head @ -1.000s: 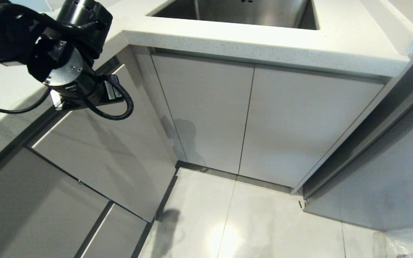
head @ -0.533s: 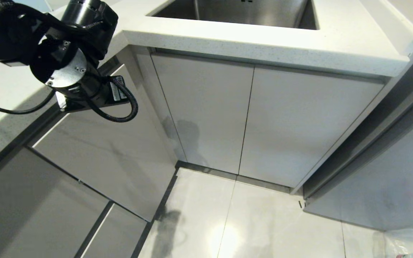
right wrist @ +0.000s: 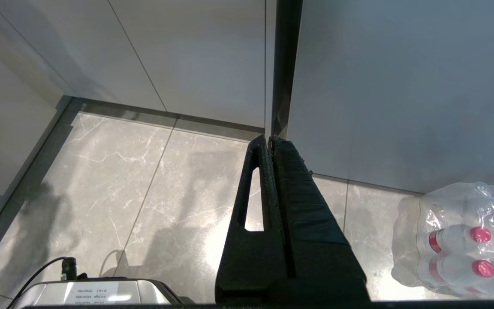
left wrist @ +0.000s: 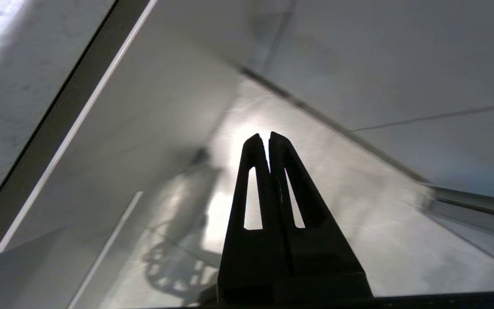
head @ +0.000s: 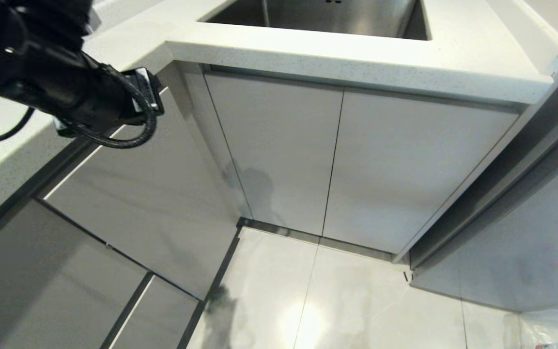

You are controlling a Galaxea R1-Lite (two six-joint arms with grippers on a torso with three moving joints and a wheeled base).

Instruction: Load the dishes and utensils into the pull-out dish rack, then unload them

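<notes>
— Two tapered black grippers: left gripper (left wrist: pixel 268 137) and right gripper (right wrist: pixel 270 139), fingers pressed together, empty.
— Surroundings?
— Glossy grey cabinet fronts (head: pixel 279 155), speckled countertop (head: pixel 356 53). The right wrist view shows shrink-wrapped bottles (right wrist: pixel 461 240). Dishes, utensils, rack: unseen.

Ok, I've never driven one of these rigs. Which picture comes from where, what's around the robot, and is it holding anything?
The wide picture comes from the robot's head, looking down at a kitchen corner: a white countertop with a steel sink, pale grey cabinet doors beneath, and a tiled floor. The black shape at upper left is the left arm, raised by the counter edge. The other two pictures come from cameras behind each pincer. The left pincer is shut and empty, pointing at the cabinets and floor. The right pincer is also shut and empty, hanging low over the floor near a wrapped pack of bottles. No dishes, utensils or rack show.
</notes>
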